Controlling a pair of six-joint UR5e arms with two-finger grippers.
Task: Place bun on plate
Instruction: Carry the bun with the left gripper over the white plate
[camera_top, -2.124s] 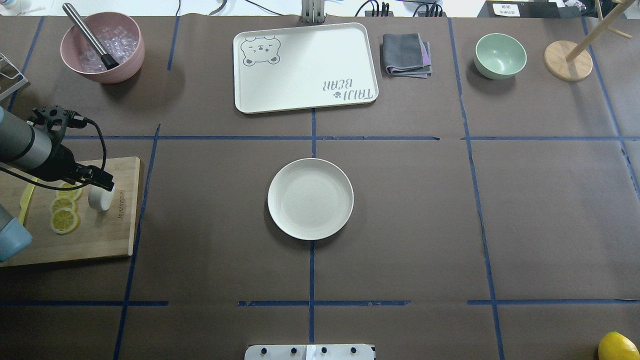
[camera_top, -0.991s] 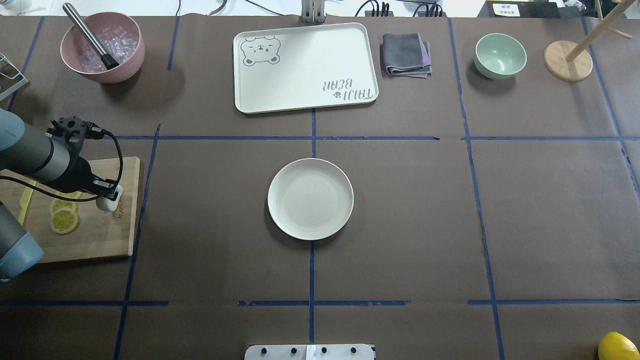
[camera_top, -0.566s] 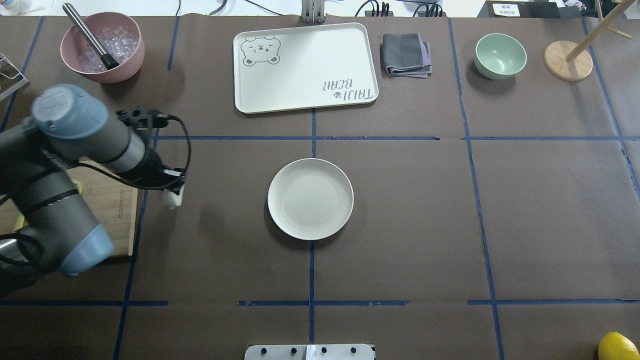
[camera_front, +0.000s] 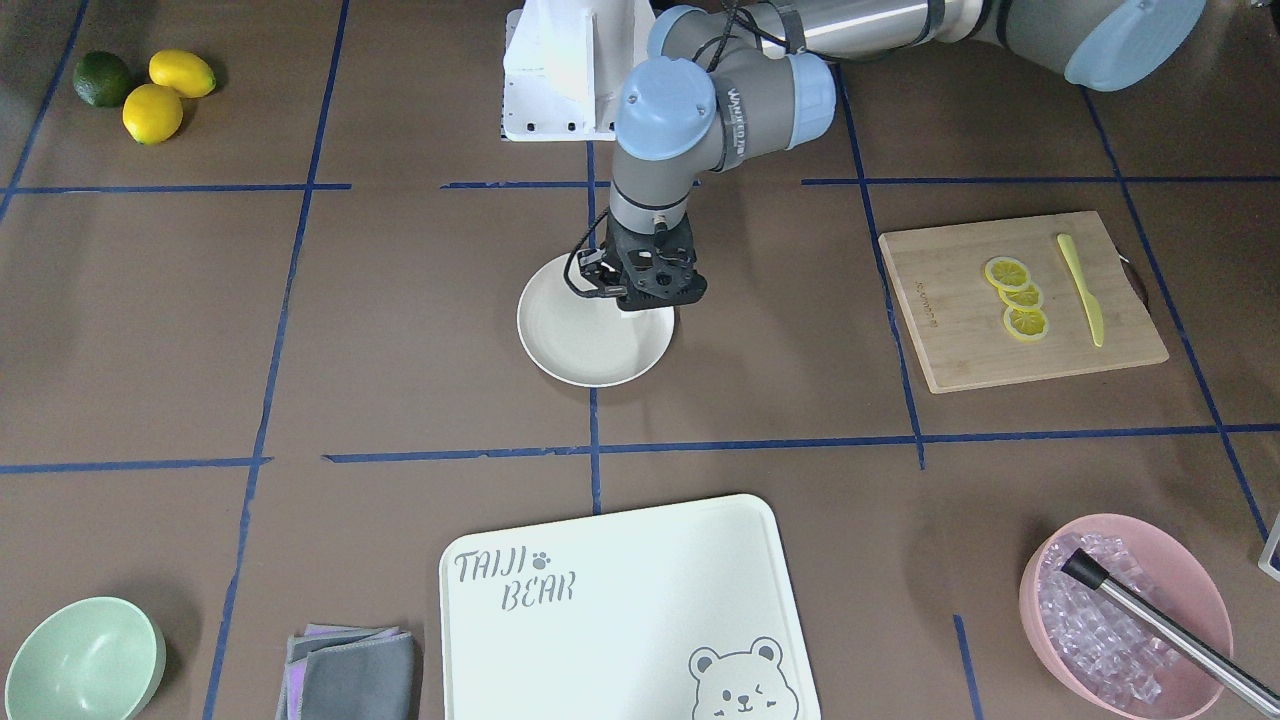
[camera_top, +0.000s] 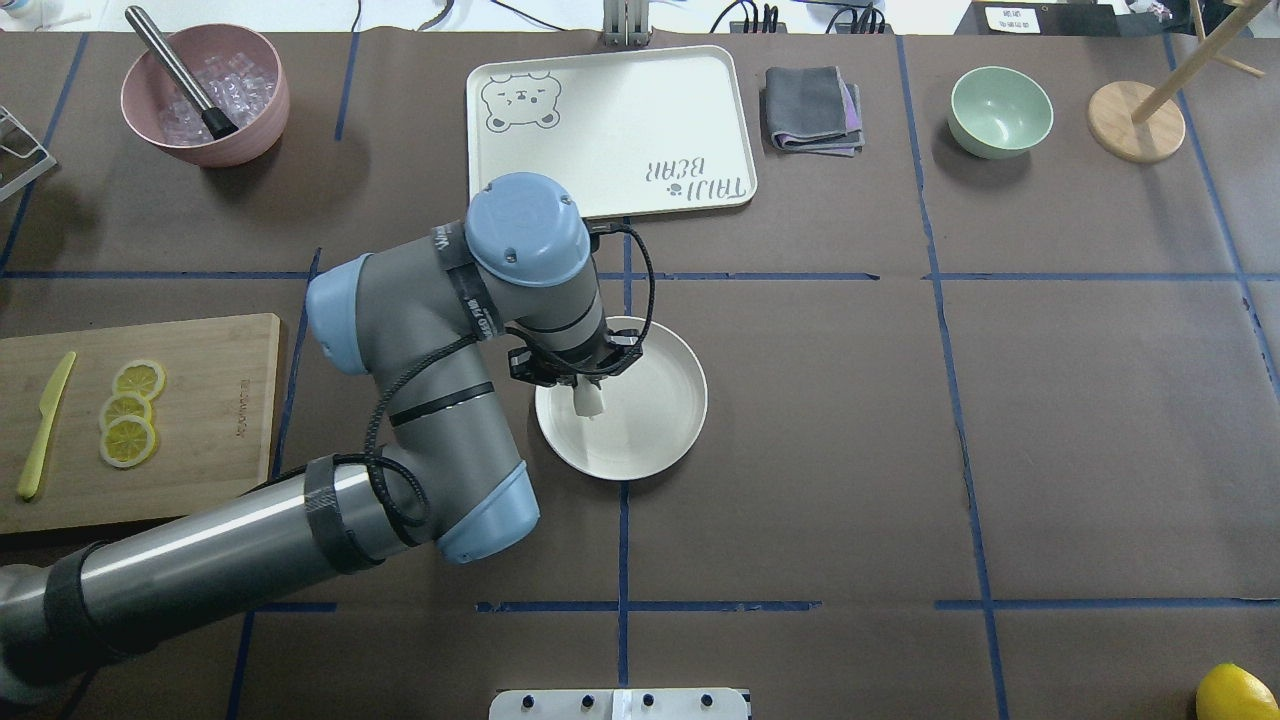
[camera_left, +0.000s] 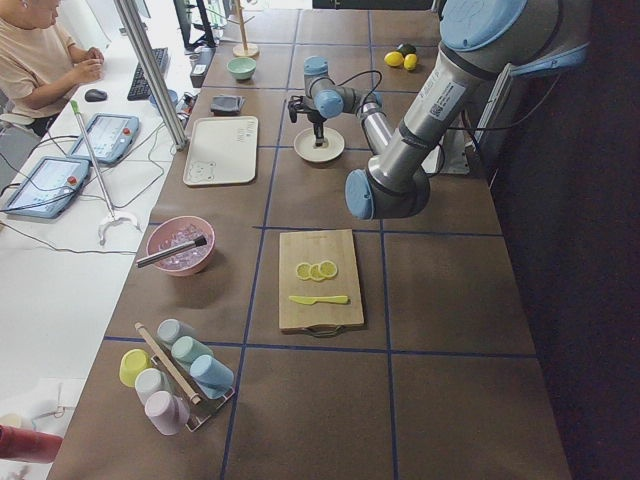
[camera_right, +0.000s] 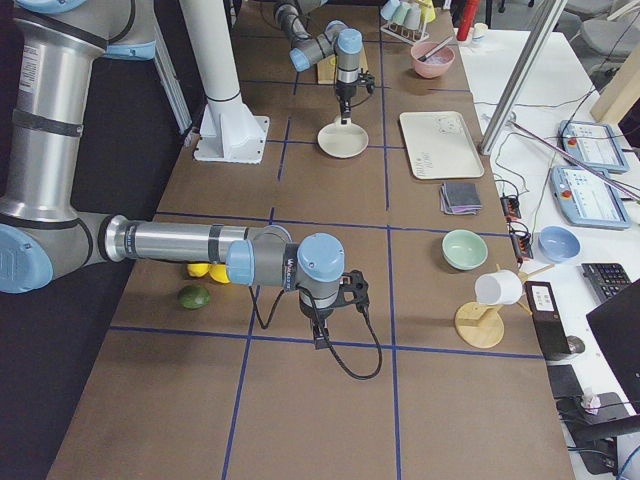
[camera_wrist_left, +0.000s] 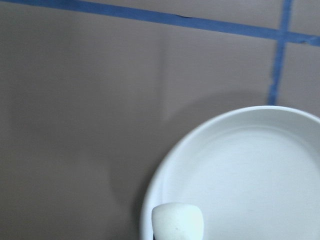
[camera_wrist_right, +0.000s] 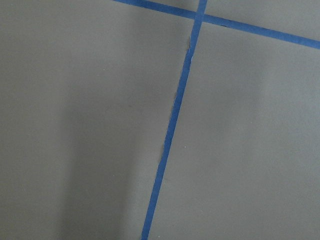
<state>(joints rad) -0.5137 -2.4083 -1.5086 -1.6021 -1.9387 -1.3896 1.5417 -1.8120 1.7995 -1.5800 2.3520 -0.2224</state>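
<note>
The bun (camera_top: 590, 403), a small white lump, hangs in my left gripper (camera_top: 588, 392), which is shut on it. It is over the left part of the round cream plate (camera_top: 662, 425) at the table's middle. Whether it touches the plate I cannot tell. The left wrist view shows the bun (camera_wrist_left: 178, 222) at the bottom edge, just inside the plate's rim (camera_wrist_left: 165, 165). From the front, the gripper (camera_front: 645, 300) stands over the plate's (camera_front: 580, 350) far right rim. My right gripper (camera_right: 320, 338) shows only in the exterior right view, low over bare table; I cannot tell its state.
A wooden cutting board (camera_top: 210, 450) with lemon slices and a yellow knife lies at the left. At the back stand a pink bowl of ice (camera_top: 250, 130), a bear-printed tray (camera_top: 610, 150), a folded grey cloth (camera_top: 812, 108), a mint bowl (camera_top: 1000, 112) and a wooden stand (camera_top: 1137, 122).
My left arm has lifted the bun off the cutting board and carried it rightwards across the table to above the plate. The plate has not moved.
</note>
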